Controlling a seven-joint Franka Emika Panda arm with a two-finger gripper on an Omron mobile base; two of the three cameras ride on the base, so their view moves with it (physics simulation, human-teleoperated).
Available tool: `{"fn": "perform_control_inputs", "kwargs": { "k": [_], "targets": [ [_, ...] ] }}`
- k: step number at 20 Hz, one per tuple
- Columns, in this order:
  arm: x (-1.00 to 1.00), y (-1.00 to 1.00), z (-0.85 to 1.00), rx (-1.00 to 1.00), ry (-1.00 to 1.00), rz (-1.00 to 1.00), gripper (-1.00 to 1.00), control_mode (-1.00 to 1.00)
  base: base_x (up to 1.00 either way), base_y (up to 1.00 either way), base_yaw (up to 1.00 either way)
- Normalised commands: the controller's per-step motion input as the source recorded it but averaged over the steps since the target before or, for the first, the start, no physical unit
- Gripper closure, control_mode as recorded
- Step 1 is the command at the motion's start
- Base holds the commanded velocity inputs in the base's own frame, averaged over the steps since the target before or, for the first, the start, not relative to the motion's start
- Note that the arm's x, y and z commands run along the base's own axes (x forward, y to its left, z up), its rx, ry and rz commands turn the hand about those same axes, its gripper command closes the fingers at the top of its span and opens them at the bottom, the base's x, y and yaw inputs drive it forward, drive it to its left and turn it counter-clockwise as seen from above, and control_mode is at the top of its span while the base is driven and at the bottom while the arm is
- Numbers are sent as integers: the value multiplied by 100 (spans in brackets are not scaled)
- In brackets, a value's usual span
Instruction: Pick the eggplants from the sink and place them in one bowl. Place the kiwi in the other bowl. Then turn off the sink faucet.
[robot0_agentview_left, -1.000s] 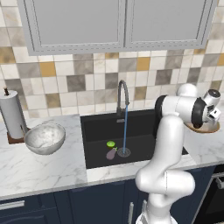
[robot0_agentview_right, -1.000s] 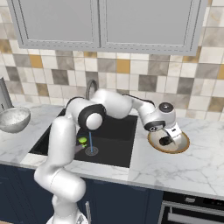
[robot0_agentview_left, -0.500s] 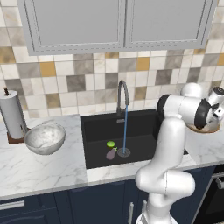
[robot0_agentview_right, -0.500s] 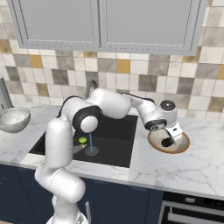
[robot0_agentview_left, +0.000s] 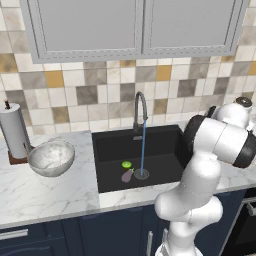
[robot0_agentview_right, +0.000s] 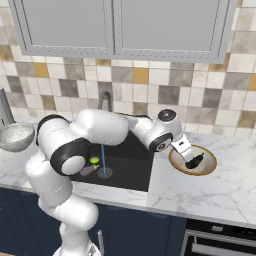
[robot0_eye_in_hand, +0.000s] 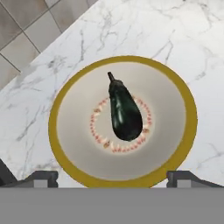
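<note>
The dark purple-black eggplant lies loose in the middle of the shallow tan bowl, right of the sink on the marble counter. My gripper hovers over the bowl's near rim, open, with its fingertips spread wide and nothing between them. From the right base view the gripper hangs just above the tan bowl and the dark eggplant. The mauve eggplant and the green kiwi rest by the drain in the black sink. Water runs from the faucet. The speckled bowl stands left of the sink.
A paper towel roll stands behind the speckled bowl at the far left. My own arm blocks the counter right of the sink in the left base view. A tiled wall and grey cabinets rise behind the counter.
The hand has pulled back a little up and to the left from the tan bowl. The dark eggplant now lies free in the bowl, apart from the fingers.
</note>
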Motion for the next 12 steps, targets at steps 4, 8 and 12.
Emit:
{"fn": "perform_control_inputs", "kwargs": {
  "k": [4, 8, 12],
  "targets": [
    [-18, 65, 74, 0, 1, 0, -100, -100, 0, 0, 0],
    [-17, 58, 44, 0, 15, 3, -100, -100, 0, 0, 0],
    [-23, 76, 23, 0, 20, 9, -100, -100, 0, 0, 0]
  ]
}}
